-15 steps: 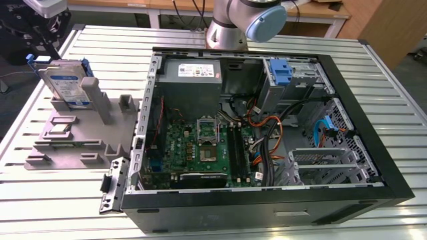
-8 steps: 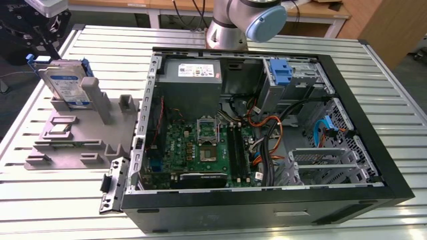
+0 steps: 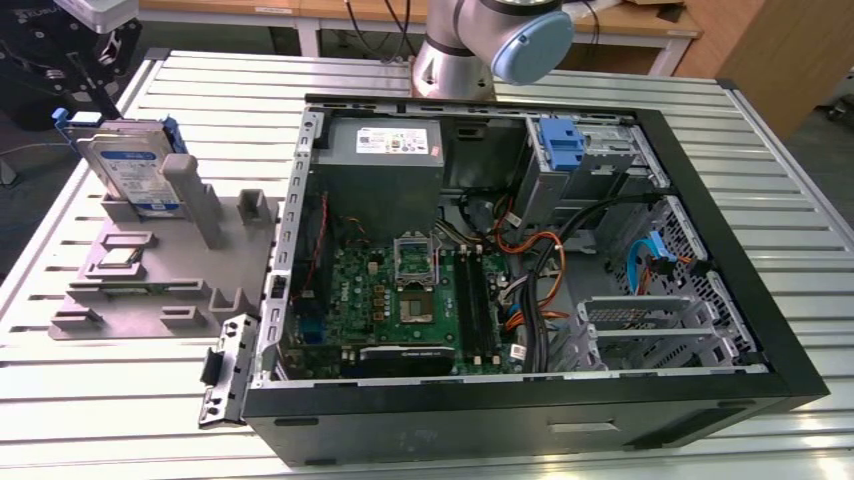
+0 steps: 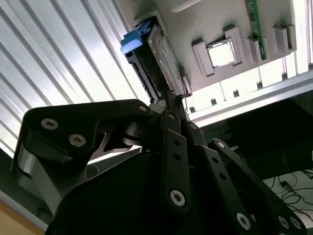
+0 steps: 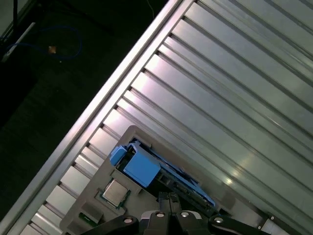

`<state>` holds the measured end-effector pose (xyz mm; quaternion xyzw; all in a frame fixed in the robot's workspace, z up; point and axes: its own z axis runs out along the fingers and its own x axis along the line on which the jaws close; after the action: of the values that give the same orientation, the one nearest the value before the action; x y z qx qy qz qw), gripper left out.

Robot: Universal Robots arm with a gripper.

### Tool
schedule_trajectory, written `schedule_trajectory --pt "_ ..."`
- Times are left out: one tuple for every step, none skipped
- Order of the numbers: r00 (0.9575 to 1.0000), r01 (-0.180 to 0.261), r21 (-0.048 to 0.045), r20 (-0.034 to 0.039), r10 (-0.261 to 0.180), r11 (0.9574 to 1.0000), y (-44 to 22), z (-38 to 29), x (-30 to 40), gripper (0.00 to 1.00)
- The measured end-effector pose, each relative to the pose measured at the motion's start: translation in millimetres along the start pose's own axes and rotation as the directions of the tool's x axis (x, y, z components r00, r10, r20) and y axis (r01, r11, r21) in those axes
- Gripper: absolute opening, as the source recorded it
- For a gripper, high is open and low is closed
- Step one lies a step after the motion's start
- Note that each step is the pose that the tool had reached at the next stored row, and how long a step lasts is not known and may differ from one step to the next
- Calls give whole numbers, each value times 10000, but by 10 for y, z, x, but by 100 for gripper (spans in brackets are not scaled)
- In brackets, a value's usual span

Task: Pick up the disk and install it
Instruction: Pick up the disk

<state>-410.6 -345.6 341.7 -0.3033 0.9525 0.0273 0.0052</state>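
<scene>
The disk point(image 3: 134, 168) stands on edge in a grey holder point(image 3: 147, 290) on the slatted metal table point(image 3: 107, 400). The holder sits to the exterior view's left of the open computer case point(image 3: 534, 425), and the disk's labelled face is turned toward that camera. Its blue carrier frames it, with a blue tab at the top corner.

The gripper point(image 4: 172, 97) hangs over the holder's far end, above the disk. In the second wrist view its two fingers point(image 4: 168, 120) run together to a narrow point, with no visible gap between the tips. The first wrist view shows the same thing: the gripper point(image 5: 167, 198) has slim tips side by side, drawn close. Nothing is held between them.

In both wrist views the disk point(image 4: 159, 51) point(image 5: 142, 166) lies just beyond the fingertips. Its thin top edge lines up roughly with them, and the blue tab is at the end farther from the tips. The tips overlap the disk's nearer end, but I cannot tell whether they touch it or hang just above it.

A small square chip point(image 4: 222, 54) lies in a pocket of the holder beside the disk. Inside the case, a bare blue bracket point(image 3: 567, 145) sits in the drive bay at the far corner, near the grey power supply point(image 3: 384, 140).
</scene>
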Motion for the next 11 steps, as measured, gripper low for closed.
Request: schedule_trajectory --pt "10000 2 0 0 -2 10000 0 0 0 10" --pt "10000 4 0 -1 -4 10000 0 0 0 10" --pt "10000 6 0 0 -6 10000 0 0 0 10" --pt "10000 7 0 -1 -7 10000 0 0 0 10" --pt "10000 9 0 0 -9 10000 0 0 0 10" --pt "10000 22 -1 -1 -22 10000 0 0 0 10" --pt "10000 78 -3 -3 -78 10000 0 1 0 10" --pt "9999 167 -4 -7 -167 9999 0 1 0 10" --pt "9997 263 -7 -12 -263 9997 0 0 0 10" --pt "9994 346 -10 -16 -346 9994 0 0 0 10" --pt "9992 388 -11 -18 -388 9992 0 0 0 10"
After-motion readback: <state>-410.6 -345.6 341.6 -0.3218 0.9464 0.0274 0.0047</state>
